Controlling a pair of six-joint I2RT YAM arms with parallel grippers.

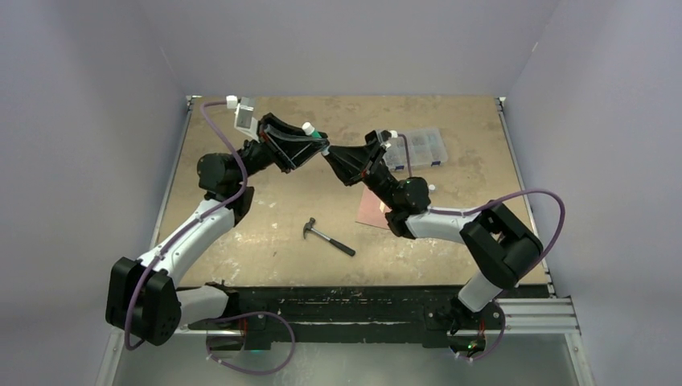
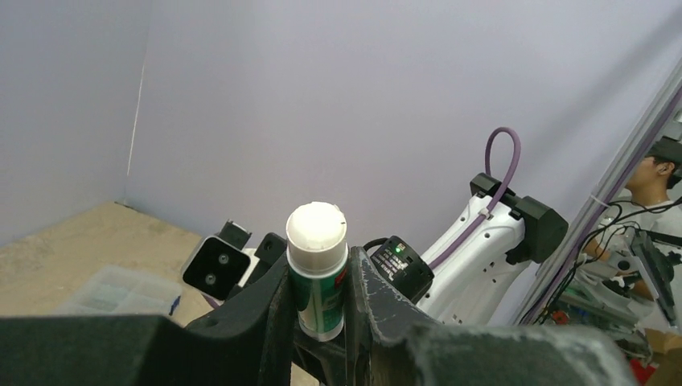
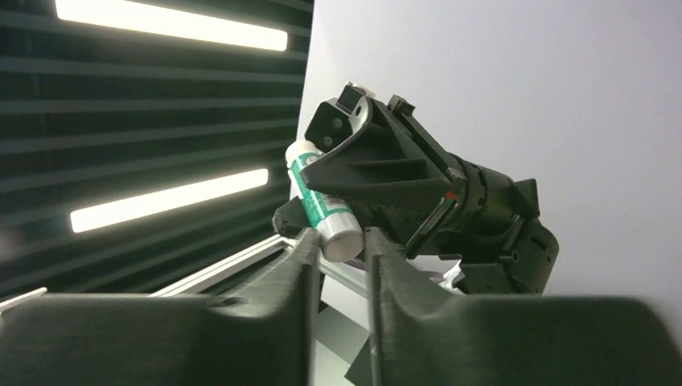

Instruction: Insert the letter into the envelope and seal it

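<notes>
A green glue stick with a white cap (image 2: 318, 273) is clamped between the fingers of my left gripper (image 2: 319, 269), held up above the table's back middle (image 1: 315, 138). My right gripper (image 3: 342, 241) meets it from the right (image 1: 328, 150), its fingers opening at the stick's lower end (image 3: 342, 237). A flat salmon-pink paper (image 1: 372, 211) lies on the table, partly under the right arm. I cannot tell whether it is the letter or the envelope, and I see no other pink piece.
A hammer (image 1: 328, 237) lies on the table in front of the arms. A clear plastic compartment box (image 1: 420, 149) sits at the back right, behind the right wrist. Grey walls enclose the table on three sides.
</notes>
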